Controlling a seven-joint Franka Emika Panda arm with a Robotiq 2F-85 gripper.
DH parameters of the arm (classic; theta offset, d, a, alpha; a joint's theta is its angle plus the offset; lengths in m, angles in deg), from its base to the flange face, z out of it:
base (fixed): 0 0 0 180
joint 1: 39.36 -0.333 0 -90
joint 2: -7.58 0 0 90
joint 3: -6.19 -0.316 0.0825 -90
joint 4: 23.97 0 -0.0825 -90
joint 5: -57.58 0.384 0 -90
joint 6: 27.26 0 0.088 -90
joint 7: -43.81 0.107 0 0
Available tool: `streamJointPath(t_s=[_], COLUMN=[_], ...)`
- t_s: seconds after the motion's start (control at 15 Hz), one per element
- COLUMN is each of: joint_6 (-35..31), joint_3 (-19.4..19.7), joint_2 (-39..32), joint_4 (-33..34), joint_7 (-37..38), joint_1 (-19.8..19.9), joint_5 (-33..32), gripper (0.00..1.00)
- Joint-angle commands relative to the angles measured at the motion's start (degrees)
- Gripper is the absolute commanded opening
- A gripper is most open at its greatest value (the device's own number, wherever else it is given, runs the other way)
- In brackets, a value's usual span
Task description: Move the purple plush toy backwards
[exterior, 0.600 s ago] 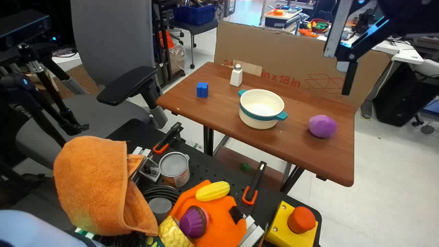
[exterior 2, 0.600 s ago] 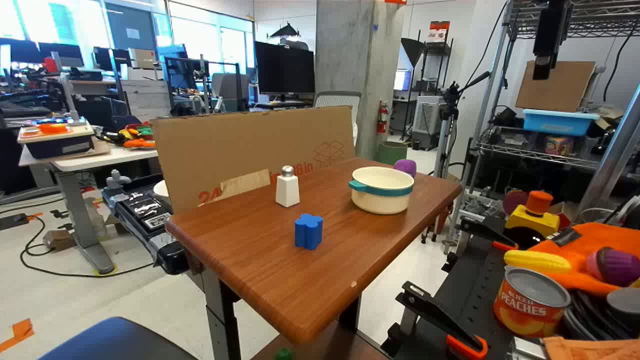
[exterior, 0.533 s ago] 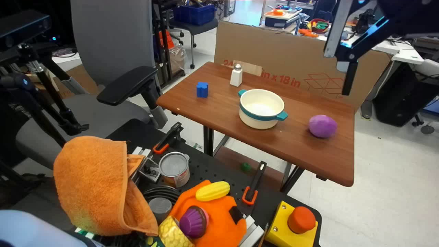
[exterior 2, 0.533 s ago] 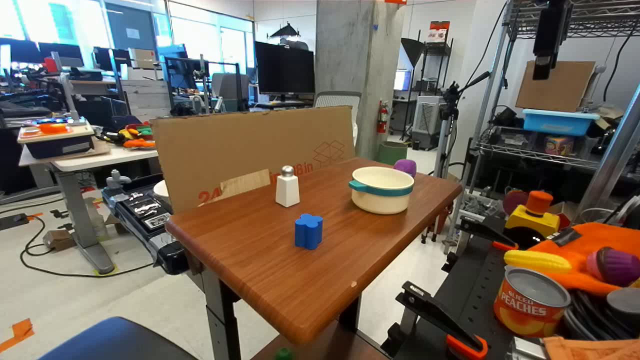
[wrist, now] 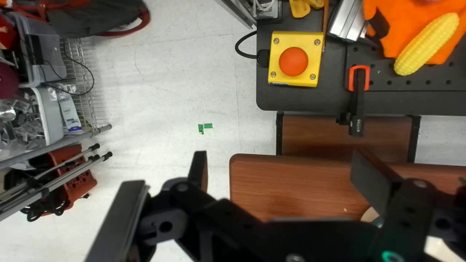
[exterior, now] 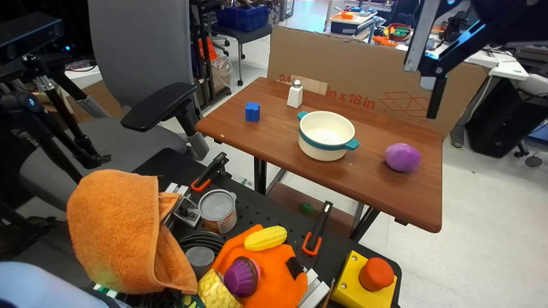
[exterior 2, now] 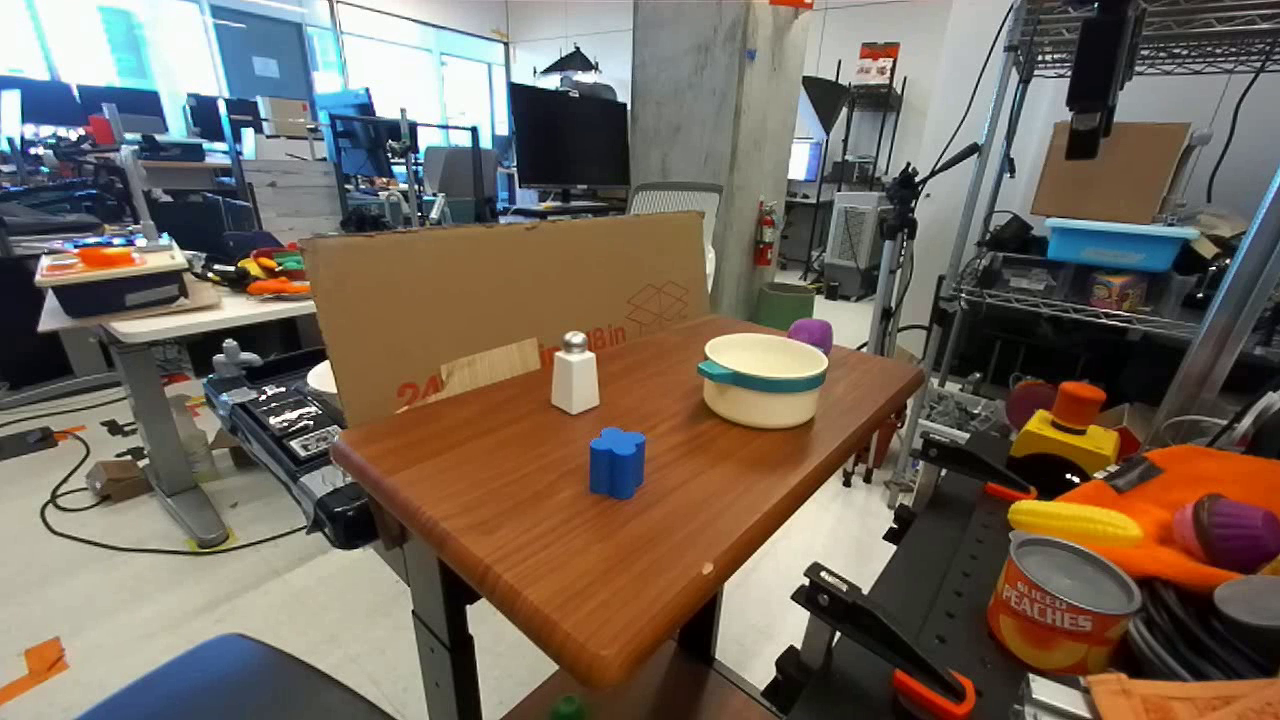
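The purple plush toy (exterior: 403, 157) lies on the brown table (exterior: 376, 188) near its end, beside the cream pot. In an exterior view the toy (exterior 2: 811, 335) is partly hidden behind the pot. It does not show in the wrist view, where the gripper body covers part of the table. My gripper (wrist: 285, 173) is open and empty, with its fingers wide apart above the table's end. In an exterior view the gripper (exterior: 434, 96) hangs high, above and apart from the toy. It also shows at the upper right in an exterior view (exterior 2: 1090, 125).
The cream pot (exterior: 325, 147) with teal handles stands mid-table. A white shaker (exterior: 295, 96) and a blue block (exterior: 252, 112) stand farther along. Cardboard (exterior: 355, 77) lines one long side. A black cart (exterior: 265, 214) with clamps, toys and a yellow button box (exterior: 349, 282) stands opposite.
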Motion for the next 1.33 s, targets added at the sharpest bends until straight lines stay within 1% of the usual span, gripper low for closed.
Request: streamJointPath(t_s=[0.0,0.33,0.6,0.73,0.87,1.0,1.27], joint_6=[-0.5,-3.8,-11.2,-16.1,-19.7,-21.2,-20.2], joint_3=[0.2,2.2,1.2,0.9,0.7,0.6,-0.1], joint_2=[-1.5,-7.8,-16.7,-22.6,-28.6,-34.0,-43.0], joint_4=[0.1,0.9,1.3,2.5,4.7,7.8,16.3], joint_7=[1.2,2.5,9.2,12.9,16.2,17.8,17.6], joint_1=[-0.1,-0.5,-0.7,-0.7,-0.8,-1.3,-2.9], joint_5=[-0.8,2.6,4.7,5.4,6.4,8.5,13.7], gripper=[1.0,1.0,1.0,1.0,1.0,1.0,1.0])
